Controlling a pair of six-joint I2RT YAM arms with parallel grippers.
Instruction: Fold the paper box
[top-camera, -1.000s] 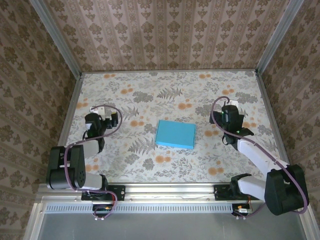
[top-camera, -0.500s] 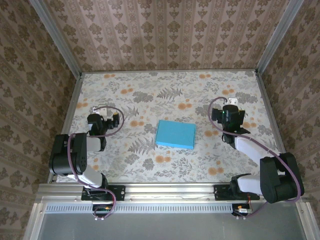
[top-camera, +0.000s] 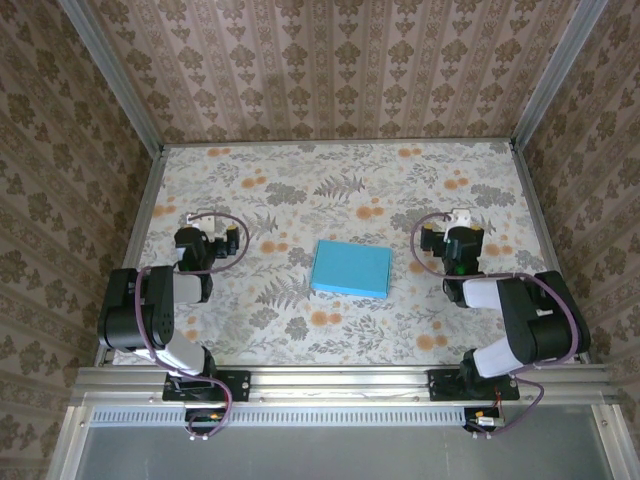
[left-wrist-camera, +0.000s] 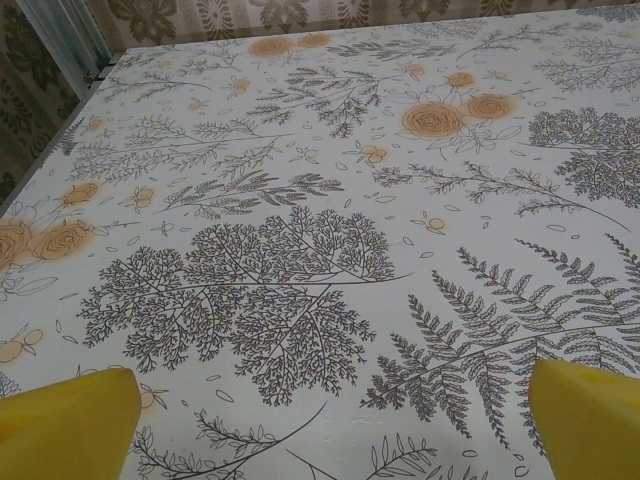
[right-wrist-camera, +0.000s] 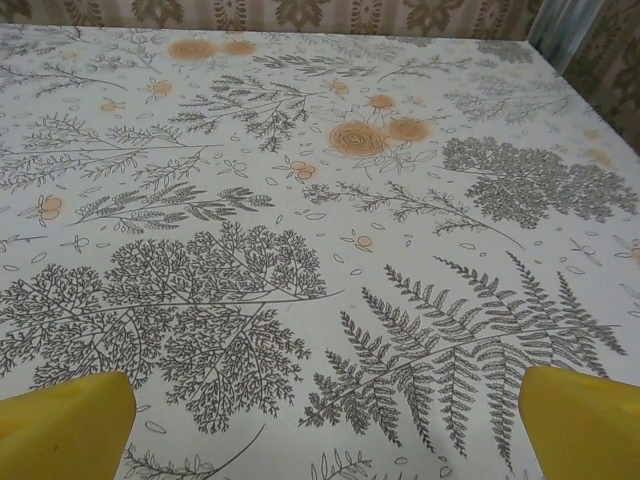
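Note:
The paper box (top-camera: 350, 268) lies flat and closed in the middle of the floral table (top-camera: 330, 185), turquoise-blue side up. My left gripper (top-camera: 203, 218) rests to the box's left, well apart from it. My right gripper (top-camera: 461, 217) sits off to the box's right, also apart. In the left wrist view the left gripper (left-wrist-camera: 335, 430) is open, its yellow fingertips (left-wrist-camera: 65, 425) wide apart over bare tablecloth. The right wrist view has the right gripper (right-wrist-camera: 325, 430) open as well, with yellow fingertips (right-wrist-camera: 585, 420) at the frame's corners and nothing between them.
Patterned walls (top-camera: 330, 70) enclose the table at the back and both sides. A metal rail (top-camera: 340, 382) runs along the near edge, carrying both arm bases. Both arms are folded back near their own sides.
The left arm has barely moved and the right gripper has come down a little, while the right elbow has dropped to the table's right side. The box has not moved. Both grippers stayed open.

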